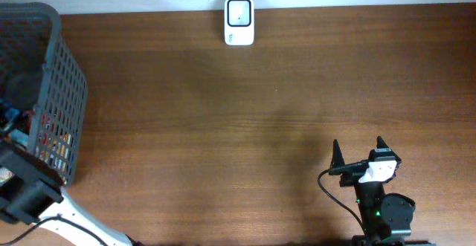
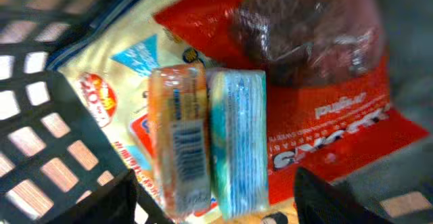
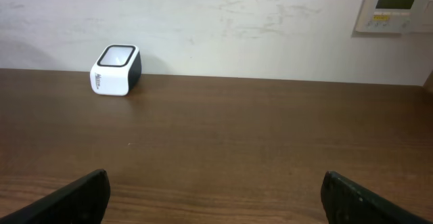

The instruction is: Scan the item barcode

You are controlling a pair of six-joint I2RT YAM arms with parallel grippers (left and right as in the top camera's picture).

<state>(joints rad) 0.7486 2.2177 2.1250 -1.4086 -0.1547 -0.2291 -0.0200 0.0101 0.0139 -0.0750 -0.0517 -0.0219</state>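
Observation:
In the left wrist view an orange pack (image 2: 179, 139) with a barcode label lies beside a light blue pack (image 2: 237, 139), both on top of snack bags inside the grey basket (image 1: 56, 90). My left gripper (image 2: 213, 178) is open and straddles both packs, with a gap at each fingertip. In the overhead view only its arm (image 1: 22, 190) shows, at the basket's near side. The white barcode scanner (image 1: 239, 21) stands at the table's far edge and is also seen as the scanner (image 3: 116, 70) in the right wrist view. My right gripper (image 1: 359, 155) is open and empty near the front right.
A red snack bag (image 2: 318, 82) and a yellow bag (image 2: 115, 75) lie under the packs. The basket's grid wall (image 2: 40, 149) is close on the left of the left fingers. A wall panel (image 3: 396, 6) hangs behind the table.

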